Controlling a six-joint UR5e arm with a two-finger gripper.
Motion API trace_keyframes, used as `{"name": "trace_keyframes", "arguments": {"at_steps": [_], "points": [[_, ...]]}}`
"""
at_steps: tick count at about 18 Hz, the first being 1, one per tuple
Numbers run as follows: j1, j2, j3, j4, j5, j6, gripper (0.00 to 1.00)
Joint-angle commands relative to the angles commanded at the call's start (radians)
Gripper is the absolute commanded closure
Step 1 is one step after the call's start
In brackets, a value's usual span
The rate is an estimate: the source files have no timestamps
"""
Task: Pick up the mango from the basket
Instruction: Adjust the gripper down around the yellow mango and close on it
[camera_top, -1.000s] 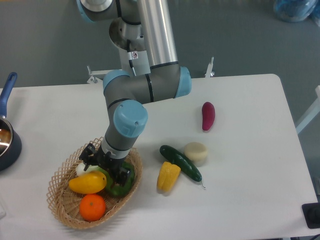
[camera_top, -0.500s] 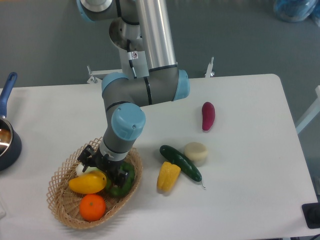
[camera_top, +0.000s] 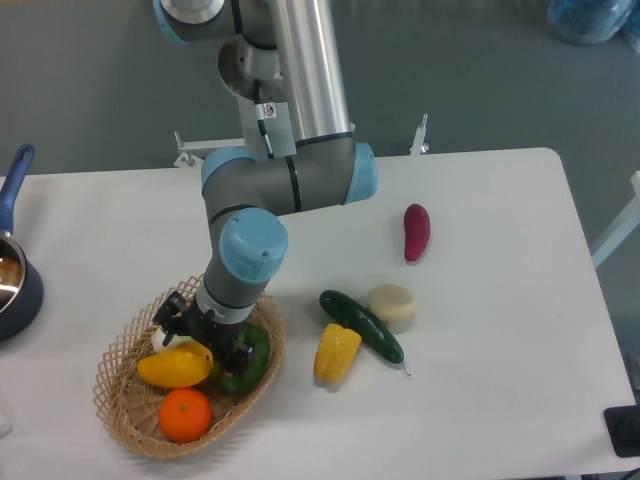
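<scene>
The mango (camera_top: 172, 366) is a glossy yellow-orange oval lying in the middle of the tan wicker basket (camera_top: 120, 405) at the front left of the table. My gripper (camera_top: 205, 342) hangs low over the basket, right above the mango's right end. Its dark fingers straddle that end; they are open. A round orange (camera_top: 185, 415) lies in front of the mango and a green pepper (camera_top: 246, 362) lies to its right, partly under the gripper.
A yellow pepper (camera_top: 336, 352), a dark green cucumber (camera_top: 362, 326) and a pale round piece (camera_top: 391, 305) lie right of the basket. A purple eggplant (camera_top: 416, 231) lies further back. A dark pot (camera_top: 14, 285) with a blue handle stands at the left edge.
My gripper and wrist have shifted slightly left and down, closer onto the mango's right end. A white item behind the mango is still visible. The fruit has not moved.
</scene>
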Motion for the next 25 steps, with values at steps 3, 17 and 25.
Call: {"name": "trace_keyframes", "arguments": {"at_steps": [3,17,25], "points": [[0.0,0.0,-0.002,0.0,0.002,0.003,0.04],[-0.015,0.012,0.0,-0.002,0.035,0.009,0.49],[0.003,0.089,-0.017,-0.003,0.029,0.061,0.51]]}}
